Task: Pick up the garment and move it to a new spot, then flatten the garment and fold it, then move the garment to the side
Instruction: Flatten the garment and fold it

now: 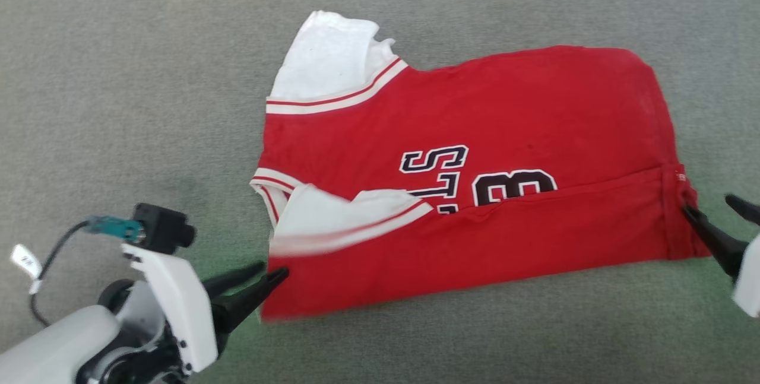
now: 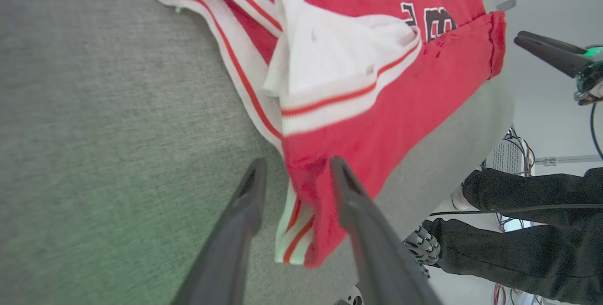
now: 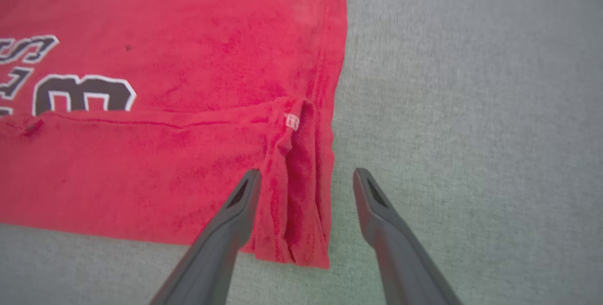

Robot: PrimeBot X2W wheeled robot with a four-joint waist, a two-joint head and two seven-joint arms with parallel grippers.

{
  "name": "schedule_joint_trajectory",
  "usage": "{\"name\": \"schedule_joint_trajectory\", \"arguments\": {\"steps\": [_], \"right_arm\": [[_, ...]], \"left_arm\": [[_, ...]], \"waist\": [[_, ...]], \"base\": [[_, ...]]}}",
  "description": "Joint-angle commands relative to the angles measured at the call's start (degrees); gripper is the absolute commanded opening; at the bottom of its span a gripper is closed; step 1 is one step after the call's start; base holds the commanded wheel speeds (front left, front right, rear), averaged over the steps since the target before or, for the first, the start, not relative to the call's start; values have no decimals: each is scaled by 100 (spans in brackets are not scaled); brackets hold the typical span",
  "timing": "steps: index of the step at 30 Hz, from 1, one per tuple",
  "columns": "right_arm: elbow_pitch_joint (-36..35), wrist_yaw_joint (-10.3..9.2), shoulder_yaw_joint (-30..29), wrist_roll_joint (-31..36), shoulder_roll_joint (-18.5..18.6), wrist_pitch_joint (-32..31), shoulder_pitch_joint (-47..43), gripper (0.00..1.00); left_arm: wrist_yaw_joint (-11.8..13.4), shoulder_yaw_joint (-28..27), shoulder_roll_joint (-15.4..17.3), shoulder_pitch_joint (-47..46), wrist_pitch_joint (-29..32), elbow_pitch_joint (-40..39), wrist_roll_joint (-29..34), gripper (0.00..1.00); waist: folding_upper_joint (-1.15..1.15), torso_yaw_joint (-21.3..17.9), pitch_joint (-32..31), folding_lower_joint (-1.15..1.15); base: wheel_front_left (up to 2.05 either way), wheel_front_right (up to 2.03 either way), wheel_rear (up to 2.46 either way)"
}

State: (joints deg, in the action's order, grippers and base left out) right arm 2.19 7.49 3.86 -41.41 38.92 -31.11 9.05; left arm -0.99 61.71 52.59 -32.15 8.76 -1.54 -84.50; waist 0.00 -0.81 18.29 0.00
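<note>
The near flap of the garment (image 1: 522,111) lies folded over the black lettering (image 1: 436,161) and hides its lower half. The near white sleeve (image 1: 338,218) is blurred along its hem, at seven o'clock on the cloth. In the head view the right gripper (image 1: 708,203) is cut off at four o'clock, with just the fingertips and a pale bit showing. From the right wrist, a tiny white tag (image 3: 292,121) is too small to read. From the left wrist, a person's legs (image 2: 527,234) run off the edge at four o'clock

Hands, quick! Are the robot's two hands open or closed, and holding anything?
Left hand: open around a corner of the garment, not gripping.
Right hand: open around the garment's side edge, not gripping.
</note>
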Motion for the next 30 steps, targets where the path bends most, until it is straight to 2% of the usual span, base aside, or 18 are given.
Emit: {"name": "schedule_joint_trajectory", "arguments": {"steps": [1, 6, 11, 16, 19, 23, 26, 27, 28, 30], "right_arm": [[-91, 0, -75, 169, -217, 244, 62, 100], [-354, 0, -191, 706, -858, 1117, 131, 100], [-408, 0, -249, 1104, -1677, 2159, 227, 100], [-270, 0, -213, 1494, -2302, 3097, 329, 100], [-244, 0, -171, 1632, -2428, 3329, 351, 100], [-175, 0, -69, 1695, -2601, 3516, 421, 100], [-88, 0, -30, 1631, -2701, 3555, 487, 100], [-54, 0, -9, 1611, -2736, 3579, 514, 100], [9, 0, 50, 1567, -2753, 3619, 571, 100], [74, 0, 101, 1532, -2778, 3647, 623, 100]], "left_arm": [[22, -84, 71, 103, -158, 16, 11, 100], [98, -448, 224, 121, -845, 208, 91, 100], [263, -850, 282, -152, -1481, 584, 276, 100], [277, -1137, 223, -740, -1663, 1119, 513, 100], [287, -1204, 196, -1053, -1640, 1369, 644, 100], [178, -1173, 87, -1753, -1187, 2028, 901, 100], [55, -975, -9, -2332, -537, 2638, 1121, 100], [18, -919, -60, -2522, -289, 2845, 1176, 100], [-78, -803, -208, -2866, 283, 3232, 1172, 100], [-159, -682, -345, -3179, 955, 3585, 1077, 100]], "waist": [[0, -75, -22, 0], [0, -326, -50, 0], [0, -669, -25, 0], [0, -1020, 67, 0], [0, -1163, 126, 0], [0, -1431, 265, 0], [0, -1594, 401, 0], [0, -1643, 452, 0], [0, -1722, 546, 0], [0, -1794, 643, 0]], "base": [[0, 0, 0], [0, 0, 0], [0, 0, 0], [0, 0, 0], [0, 0, 0], [0, 0, 0], [0, 0, 0], [0, 0, 0], [0, 0, 0], [0, 0, 0]]}}
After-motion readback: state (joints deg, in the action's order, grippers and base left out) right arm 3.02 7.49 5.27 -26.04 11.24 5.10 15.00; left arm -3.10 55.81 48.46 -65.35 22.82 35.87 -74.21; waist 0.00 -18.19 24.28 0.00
